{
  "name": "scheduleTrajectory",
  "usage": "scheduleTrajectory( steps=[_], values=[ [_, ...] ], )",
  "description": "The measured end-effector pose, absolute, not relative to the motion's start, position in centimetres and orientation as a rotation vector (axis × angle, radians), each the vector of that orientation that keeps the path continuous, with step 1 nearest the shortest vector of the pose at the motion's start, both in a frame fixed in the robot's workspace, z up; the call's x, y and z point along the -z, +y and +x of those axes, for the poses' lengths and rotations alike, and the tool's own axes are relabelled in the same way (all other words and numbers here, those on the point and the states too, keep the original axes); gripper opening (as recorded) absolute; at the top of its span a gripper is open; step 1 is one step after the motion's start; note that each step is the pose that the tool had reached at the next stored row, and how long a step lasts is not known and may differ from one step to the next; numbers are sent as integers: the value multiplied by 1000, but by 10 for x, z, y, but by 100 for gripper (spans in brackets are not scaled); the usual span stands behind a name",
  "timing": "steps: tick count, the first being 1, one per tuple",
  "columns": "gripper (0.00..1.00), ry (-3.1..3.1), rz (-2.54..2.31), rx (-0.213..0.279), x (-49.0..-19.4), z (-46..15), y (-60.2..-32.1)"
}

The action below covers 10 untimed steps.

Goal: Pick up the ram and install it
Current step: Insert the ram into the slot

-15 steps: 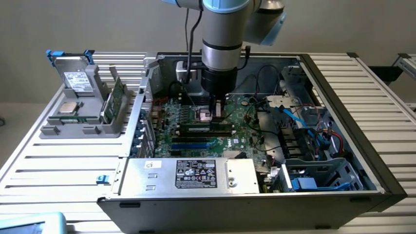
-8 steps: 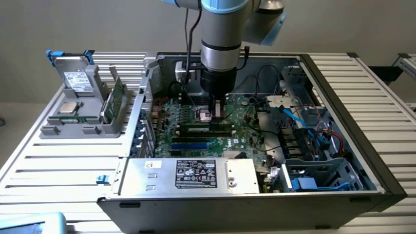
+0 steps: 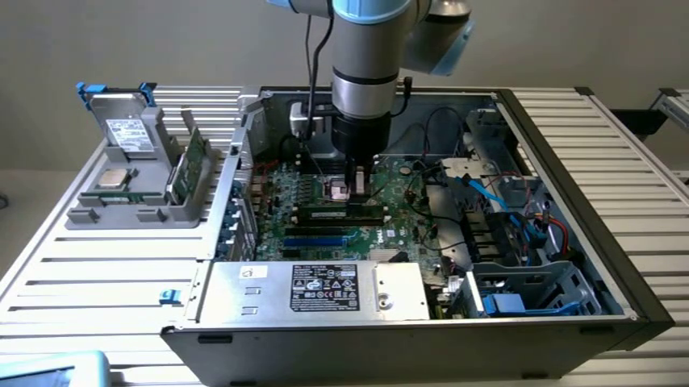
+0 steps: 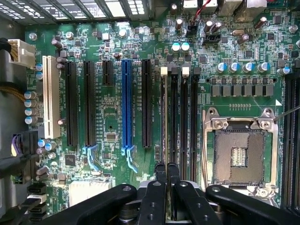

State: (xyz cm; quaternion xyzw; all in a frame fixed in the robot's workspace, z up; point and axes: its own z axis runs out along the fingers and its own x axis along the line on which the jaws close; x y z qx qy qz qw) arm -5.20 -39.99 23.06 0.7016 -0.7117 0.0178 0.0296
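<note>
**Where the fingers sat pinched over the memory slots: ram handling notes**

Although the gripper [image 3: 353, 192] was low inside the open case [image 3: 560, 145], its fingers [image 4: 161, 174] stood all but closed, side by side over the memory slots [image 4: 185, 122]. Exterior view: a long dark-and-green strip, judged to be the ram [image 3: 342, 214], lay along those slots directly beneath the fingertips. Whether the fingers actually pinched its top edge could not be made out.

Handling, as judged:
- Light, thin, stiff board; no give to speak of.
- Fragile: chips and contact edge should not take pressure, and twisting would stress it.
- Smooth faces, so a narrow pinch could slip.
- Best hold looked to be mid-length on the top edge, flat faces between the pads, stick square to the slot.

Surroundings:
- White latches [image 4: 163, 71] at the slot ends; the stick must land between them.
- Empty processor socket [image 4: 241, 154] just beside the memory slots, its contacts exposed.
- Blue expansion slot [image 4: 126, 103] and black neighbours on the other side.
- Loose cables [image 3: 506, 197] toward the exterior view's right, near the arm's path.
- Power supply [image 3: 323, 286] walled the near side.
- Grey holder [image 3: 129, 214] outside the case, on the exterior view's left, carried a drive [image 3: 129, 133], a processor chip [image 3: 113, 179] and another green board [image 3: 195, 165] on edge.
</note>
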Motion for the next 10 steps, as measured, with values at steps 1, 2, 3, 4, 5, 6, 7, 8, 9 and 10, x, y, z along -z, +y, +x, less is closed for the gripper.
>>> scheduleTrajectory(
  steps=[1,2,3,4,5,6,7,8,9,10],
  values=[
    [13,-2194,2164,-55,-231,-52,-400],
    [13,-2194,2164,-55,-230,-52,-400],
    [13,-2195,2164,-55,-230,-52,-400],
    [13,-2195,2164,-55,-230,-52,-400],
    [13,-2195,2164,-55,-230,-52,-400],
    [13,-2195,2164,-55,-230,-53,-400],
    [13,-2195,2164,-55,-230,-53,-400],
    [13,-2196,2164,-56,-230,-53,-400],
    [13,-2196,2164,-57,-230,-54,-400],
    [13,-2196,2164,-57,-230,-54,-400]
  ],
)
